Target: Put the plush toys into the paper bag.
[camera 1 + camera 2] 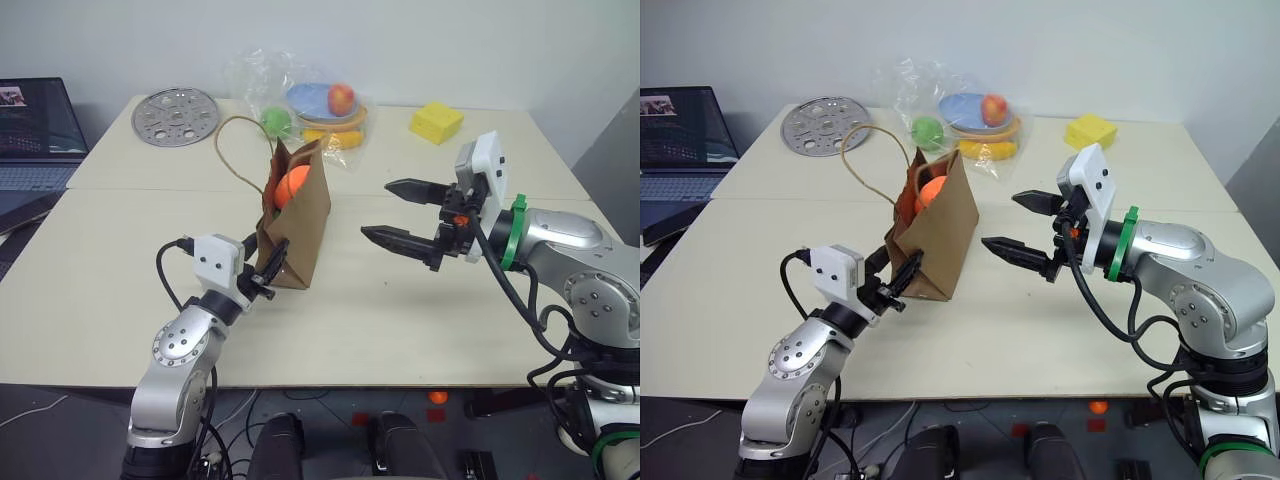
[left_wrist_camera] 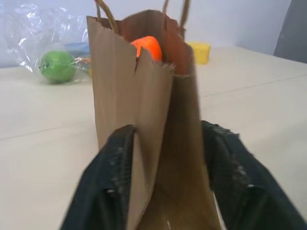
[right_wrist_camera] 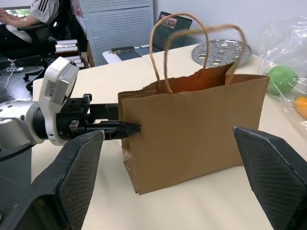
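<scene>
- Carrot [image 1: 291,186] shows only an orange top inside the bag [image 1: 300,225].
- Bag stands upright mid-tabletop, handles up.
- Left gripper [image 1: 272,262] is closing on the bag's narrow end; right gripper [image 1: 398,212] gapes, empty.

A perforated metal disc [image 1: 176,117] is seen at the table's [image 1: 400,320] far left corner, a clear plastic bag of fruit [image 1: 310,105] mid-back, a yellow block [image 1: 436,122] further right; a laptop [image 1: 35,135] is placed beside.

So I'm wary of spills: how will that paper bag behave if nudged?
The paper bag looks thin and creased, so it would probably crumple. Standing tall and narrow, it may tip. The left gripper closing on its end should steady it.
</scene>
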`<state>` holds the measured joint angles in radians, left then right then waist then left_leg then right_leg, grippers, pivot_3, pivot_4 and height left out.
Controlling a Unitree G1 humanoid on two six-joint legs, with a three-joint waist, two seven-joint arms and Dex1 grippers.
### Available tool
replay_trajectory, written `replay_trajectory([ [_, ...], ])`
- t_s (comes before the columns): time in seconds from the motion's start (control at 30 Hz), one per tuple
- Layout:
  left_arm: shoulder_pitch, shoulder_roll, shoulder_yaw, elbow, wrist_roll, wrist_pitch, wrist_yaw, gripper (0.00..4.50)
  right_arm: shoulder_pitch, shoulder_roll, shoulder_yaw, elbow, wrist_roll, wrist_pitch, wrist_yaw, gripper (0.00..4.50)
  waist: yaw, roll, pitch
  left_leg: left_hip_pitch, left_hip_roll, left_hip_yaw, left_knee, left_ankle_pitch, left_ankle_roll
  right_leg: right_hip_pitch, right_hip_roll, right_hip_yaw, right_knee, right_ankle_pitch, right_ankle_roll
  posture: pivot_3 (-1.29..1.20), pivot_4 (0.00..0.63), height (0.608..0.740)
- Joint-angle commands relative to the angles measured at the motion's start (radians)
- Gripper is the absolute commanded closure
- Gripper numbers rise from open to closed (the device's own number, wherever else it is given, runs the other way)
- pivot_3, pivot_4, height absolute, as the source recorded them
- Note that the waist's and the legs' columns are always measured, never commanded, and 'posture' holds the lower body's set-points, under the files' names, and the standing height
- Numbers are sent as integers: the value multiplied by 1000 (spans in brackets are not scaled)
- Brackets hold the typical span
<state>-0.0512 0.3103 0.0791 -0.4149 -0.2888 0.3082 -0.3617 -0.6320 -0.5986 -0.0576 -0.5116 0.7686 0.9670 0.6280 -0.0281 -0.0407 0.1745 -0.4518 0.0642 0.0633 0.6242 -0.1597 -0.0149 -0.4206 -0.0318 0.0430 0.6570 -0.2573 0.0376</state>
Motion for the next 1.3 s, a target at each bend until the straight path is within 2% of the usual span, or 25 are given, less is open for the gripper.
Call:
replay_trajectory([
  [0.03,-20,8,30,34,6,-41,-2,3639,23,-13,-25,-40,1,-27,-10,0,0,0,0,0,0,0,0,0,0,0,0,0,0,0,0,0,150,740],
  [0.1,-34,9,30,54,6,-48,-5,4305,25,-15,-26,-41,0,-29,-13,0,1,0,0,0,0,0,0,0,0,0,-1,0,0,0,0,0,150,740],
  [0.13,-41,8,29,65,7,-52,-6,4446,26,-14,-26,-41,-3,-32,-16,0,1,0,0,0,0,0,0,0,0,0,-1,0,0,0,0,0,150,740],
  [0.4,-118,50,36,126,-17,-39,-63,4446,49,-27,-33,-44,-4,-42,-27,0,1,0,0,0,0,0,0,0,0,0,-2,-1,0,0,0,0,150,740],
  [0.53,-264,136,88,157,-180,47,-215,4446,60,-75,-86,-42,29,-14,-18,0,5,0,0,-1,0,1,0,0,0,0,-1,-2,0,0,0,0,150,740],
  [0.63,-459,229,76,286,-318,139,-466,4446,51,-213,-250,4,135,76,30,0,12,1,1,-2,-1,1,0,0,0,0,-3,-2,-1,0,0,0,150,740],
  [0.7,-565,255,35,391,-346,157,-620,4446,46,-310,-332,29,202,133,62,0,16,1,1,-2,-2,3,0,0,0,0,-3,-2,-4,0,0,0,150,740],
  [0.8,-732,253,-66,617,-315,126,-888,4446,31,-440,-444,92,306,234,82,0,24,1,1,-2,-3,6,-1,-1,2,2,-3,-2,-9,0,0,0,150,740],
  [0.93,-884,191,-134,900,-210,-19,-1031,4446,76,-493,-483,94,294,231,54,0,25,1,1,-3,-3,8,-1,-5,6,2,0,-1,-12,0,0,0,150,740],
  [1.07,-939,174,-136,1126,-118,-169,-1075,4446,163,-466,-567,22,353,270,-22,0,22,1,1,-4,-1,8,-1,-6,7,0,3,0,-11,3,7,0,150,740],
  [1.3,-935,192,-74,1224,-60,-306,-1008,4446,231,-431,-593,-44,431,251,-129,0,25,1,1,-4,0,4,1,-6,7,1,5,-1,-9,2,8,0,150,740],
])
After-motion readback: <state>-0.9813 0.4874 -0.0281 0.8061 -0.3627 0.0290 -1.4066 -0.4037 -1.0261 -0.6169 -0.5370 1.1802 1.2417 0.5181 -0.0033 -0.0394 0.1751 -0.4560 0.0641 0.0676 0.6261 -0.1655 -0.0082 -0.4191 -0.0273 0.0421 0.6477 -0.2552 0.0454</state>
